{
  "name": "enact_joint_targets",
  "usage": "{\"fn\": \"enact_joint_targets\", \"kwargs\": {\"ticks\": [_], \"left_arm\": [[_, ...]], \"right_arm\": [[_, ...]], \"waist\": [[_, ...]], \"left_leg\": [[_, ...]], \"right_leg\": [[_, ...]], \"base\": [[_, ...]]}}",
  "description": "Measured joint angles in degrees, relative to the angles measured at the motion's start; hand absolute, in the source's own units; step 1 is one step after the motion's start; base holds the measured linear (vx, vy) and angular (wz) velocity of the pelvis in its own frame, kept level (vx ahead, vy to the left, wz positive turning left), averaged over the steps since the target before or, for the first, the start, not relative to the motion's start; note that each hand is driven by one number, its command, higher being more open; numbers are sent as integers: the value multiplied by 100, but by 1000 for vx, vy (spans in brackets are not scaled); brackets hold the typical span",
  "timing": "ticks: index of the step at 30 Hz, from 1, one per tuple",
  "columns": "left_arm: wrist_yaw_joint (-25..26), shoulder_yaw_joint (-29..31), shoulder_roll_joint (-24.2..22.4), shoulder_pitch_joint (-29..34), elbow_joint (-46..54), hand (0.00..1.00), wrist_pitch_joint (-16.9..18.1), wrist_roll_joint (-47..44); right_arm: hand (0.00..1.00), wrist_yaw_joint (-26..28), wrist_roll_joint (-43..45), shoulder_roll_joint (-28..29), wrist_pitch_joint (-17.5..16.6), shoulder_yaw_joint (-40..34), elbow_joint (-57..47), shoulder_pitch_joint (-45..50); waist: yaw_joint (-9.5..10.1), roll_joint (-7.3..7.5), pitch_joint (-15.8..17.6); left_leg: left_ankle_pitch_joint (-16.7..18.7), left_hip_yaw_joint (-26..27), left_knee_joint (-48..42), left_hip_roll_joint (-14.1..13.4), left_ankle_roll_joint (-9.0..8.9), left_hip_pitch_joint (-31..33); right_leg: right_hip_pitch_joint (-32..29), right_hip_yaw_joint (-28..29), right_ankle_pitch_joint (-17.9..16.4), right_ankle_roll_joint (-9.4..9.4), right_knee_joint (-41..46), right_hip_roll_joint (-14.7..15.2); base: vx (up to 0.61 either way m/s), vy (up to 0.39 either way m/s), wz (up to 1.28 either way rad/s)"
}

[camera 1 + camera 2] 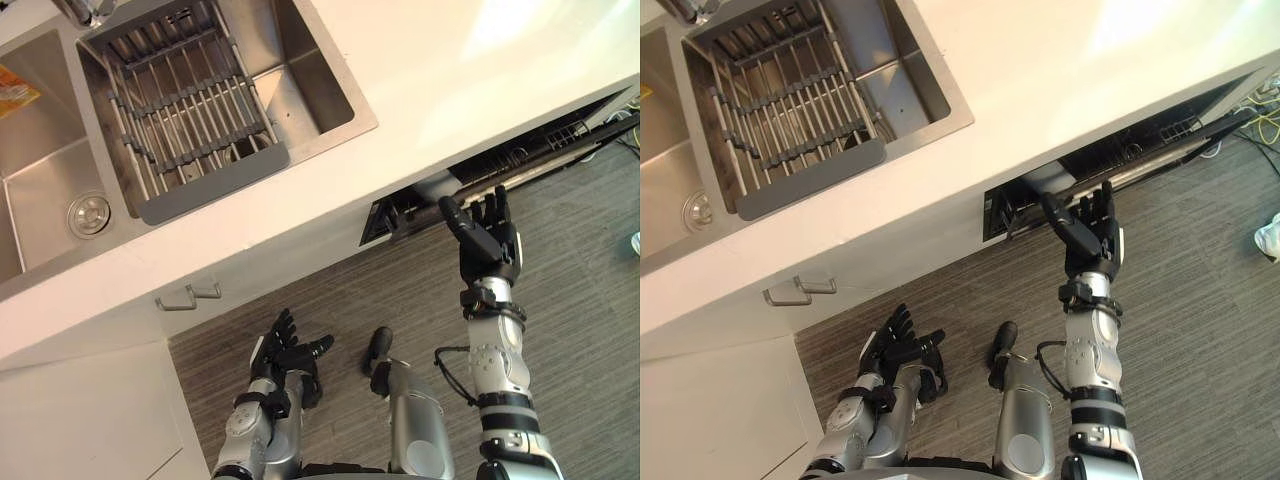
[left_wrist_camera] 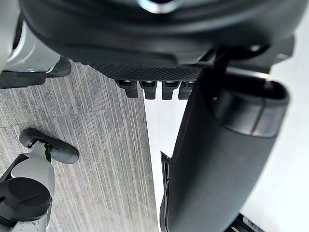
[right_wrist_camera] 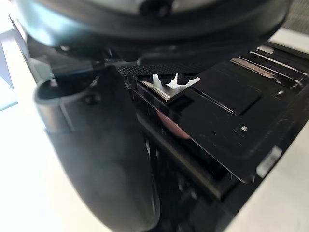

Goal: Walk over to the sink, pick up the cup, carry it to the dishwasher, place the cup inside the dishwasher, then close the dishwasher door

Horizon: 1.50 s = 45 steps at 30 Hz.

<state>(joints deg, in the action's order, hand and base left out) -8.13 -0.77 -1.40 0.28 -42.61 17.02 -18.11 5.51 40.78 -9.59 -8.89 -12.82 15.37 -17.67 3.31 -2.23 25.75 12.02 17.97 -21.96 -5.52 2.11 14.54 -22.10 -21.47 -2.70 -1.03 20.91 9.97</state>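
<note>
The step in hand is judged to be the closing of the dishwasher door [image 1: 545,172]. In the left eye view the door is seen at about 3 o'clock, tilted nearly shut beneath the edge of the surface [image 1: 450,60], with a narrow dark gap left along its top. The right hand [image 1: 487,235] is raised to the gap's 9 o'clock end, and its fingers [image 1: 497,207] are held straight and released, with nothing grasped. The left hand [image 1: 290,345] is held low at 7 o'clock above the floor [image 1: 580,300], relaxed and empty. The cup is carried by neither hand. It is judged to be inside the dishwasher, hidden behind the door.

For a good finish, the door should be pushed with flat fingers on its outer face, squarely and steadily, until the latch is felt to catch. The fingertips should be kept out of the gap, where they could be pinched. Because the push would be applied near one end, a shift toward the door's middle is advised so that it is not twisted.

In the right wrist view a black panel [image 3: 227,96] of the door and a bright metal piece [image 3: 166,84] are shown just past the fingertips, detail that is lost in the eye views. Whether contact is made cannot be told there. The door's whole length and the width of its gap are given by the eye views alone.
</note>
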Motion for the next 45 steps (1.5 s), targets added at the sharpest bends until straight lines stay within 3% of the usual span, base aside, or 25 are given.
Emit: {"fn": "enact_joint_targets", "kwargs": {"ticks": [8, 14, 19, 24, 30, 38, 42, 45], "left_arm": [[-113, 165, 81, 7, -15, 100, -3, 6], [-211, 166, 337, 106, -60, 100, -3, 16], [-211, 170, 676, 233, -104, 100, -29, 167], [-198, 200, 760, 382, -251, 100, -40, 384], [-56, 359, 800, 951, -377, 100, 3, 486], [-36, 545, 812, 1231, -556, 100, 73, 610], [-38, 592, 809, 1378, -564, 100, 72, 611], [-40, 601, 772, 1456, -564, 100, 71, 636]], "right_arm": [[100, 466, -292, -548, 84, 118, 635, -590], [100, 614, -573, -933, 240, 239, 1251, -955], [100, 703, -979, -1130, 506, 349, 1201, -869], [100, 675, -1366, -1096, 597, 399, 497, -94], [100, 539, -2515, -741, 609, 417, -351, 1566], [100, 718, -3609, -127, 694, 446, -335, 3139], [100, 594, -3869, 108, 690, 442, 716, 3433], [100, 501, -3944, 165, 496, 406, 1539, 3487]], "waist": [[-11, 1, 0], [52, 15, -1], [76, 203, -30], [60, 375, -229], [-96, 565, -1124], [-304, 520, -1591], [-319, 459, -1766], [-315, 359, -1850]], "left_leg": [[-241, -199, 181, 51, 28, -6], [-404, -617, 598, 154, 33, -231], [-544, -870, 873, 166, -106, -546], [-558, -963, 1031, 80, -231, -823], [-505, -863, 1335, 158, -265, -1257], [-389, -589, 1487, 264, -204, -1675], [-385, -579, 1580, 281, -203, -1798], [-386, -592, 1616, 284, -202, -1875]], "right_leg": [[204, -229, 208, -82, -341, -20], [644, -392, 459, -134, -1171, -287], [1066, -511, 736, -200, -1674, -537], [1430, -590, 784, -266, -1952, -708], [1755, -478, 745, -106, -2130, -699], [2058, -214, 853, 72, -2324, -622], [2176, -209, 861, 86, -2385, -625], [2256, -224, 851, 99, -2393, -626]], "base": [[-49, -21, 12], [-72, -18, -4], [44, -29, -6], [100, 8, 7], [103, 116, -7], [30, 121, -16], [21, 53, -1], [17, 38, 2]]}}
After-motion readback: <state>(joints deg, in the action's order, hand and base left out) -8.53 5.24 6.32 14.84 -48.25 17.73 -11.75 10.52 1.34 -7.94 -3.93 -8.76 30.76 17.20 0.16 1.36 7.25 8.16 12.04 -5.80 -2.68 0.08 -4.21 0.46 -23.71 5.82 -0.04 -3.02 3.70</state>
